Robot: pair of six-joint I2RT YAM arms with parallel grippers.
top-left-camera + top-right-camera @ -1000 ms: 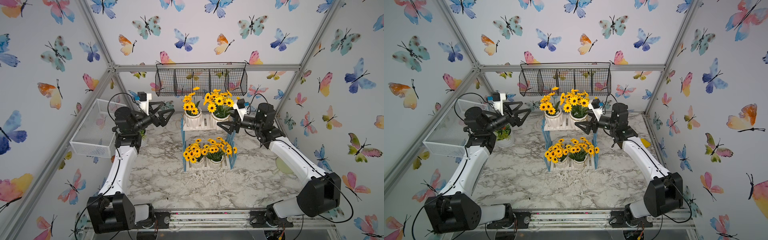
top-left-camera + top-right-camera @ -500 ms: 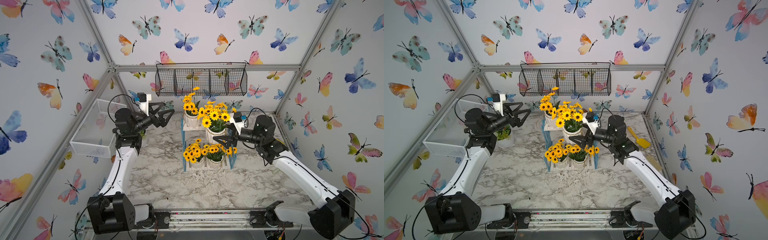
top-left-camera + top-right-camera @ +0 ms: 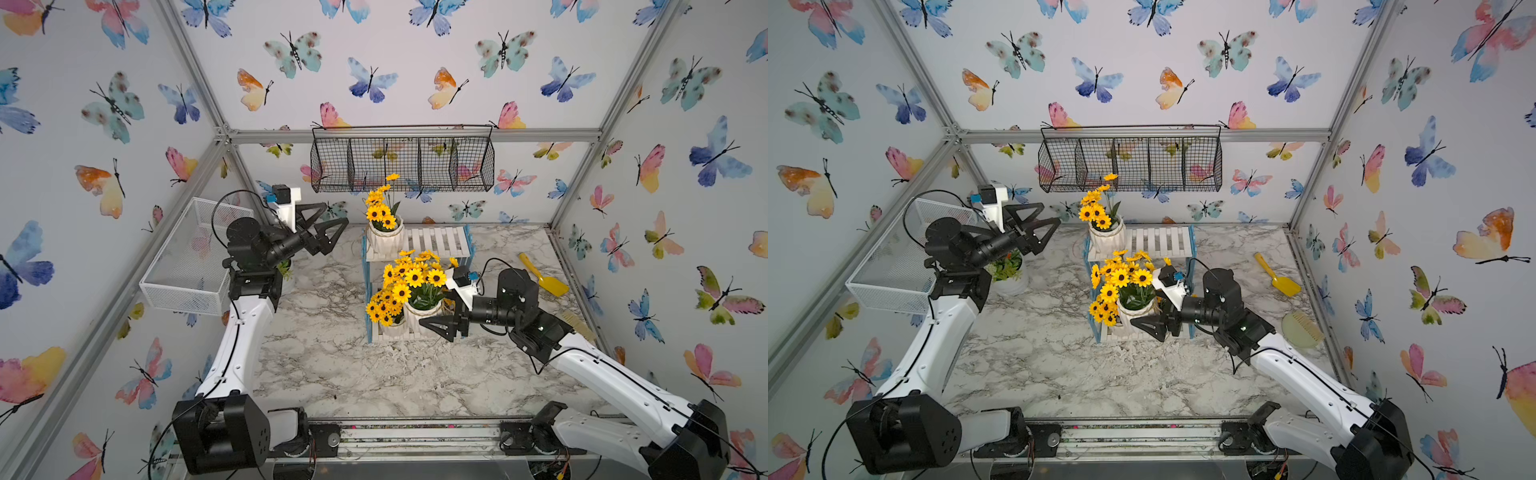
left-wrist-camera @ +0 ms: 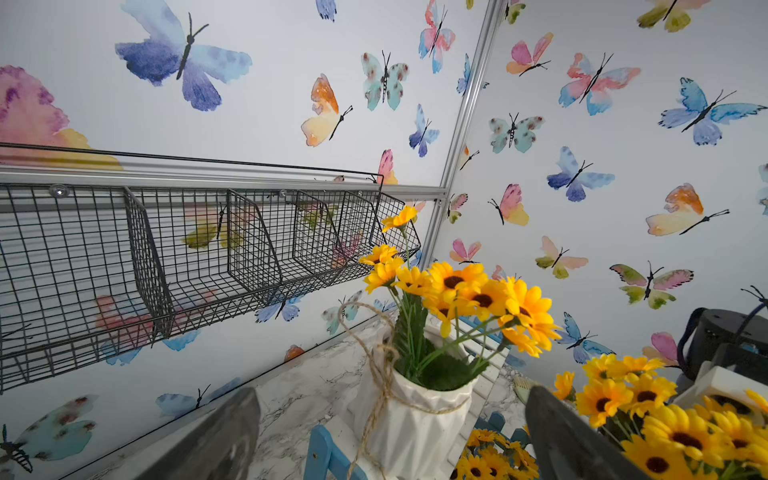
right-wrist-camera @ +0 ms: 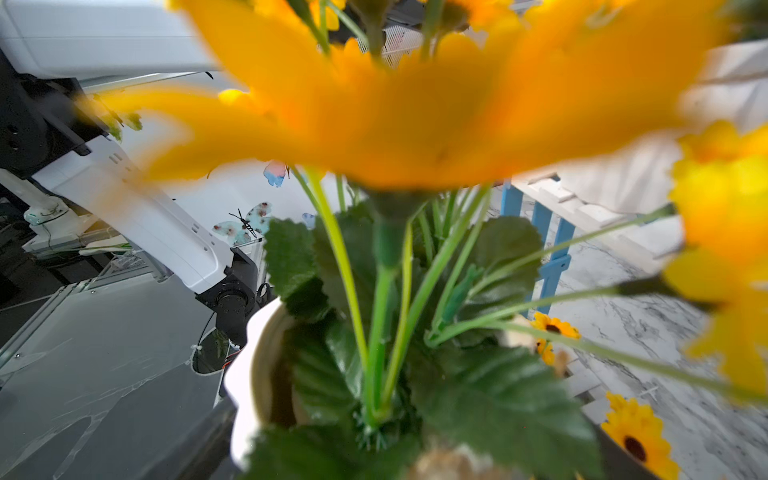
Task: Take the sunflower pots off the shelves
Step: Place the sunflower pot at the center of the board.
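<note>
Below the top shelf — 1 sunflower pot, lowered, in right gripper.

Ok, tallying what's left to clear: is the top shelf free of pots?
No, one sunflower pot stands on the top shelf, with bare slats beside it.

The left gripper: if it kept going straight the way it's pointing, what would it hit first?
Probably the sunflower pot on the top board of the shelves: the open left gripper points at it, and its wrist view shows that pot between the fingers.
</note>
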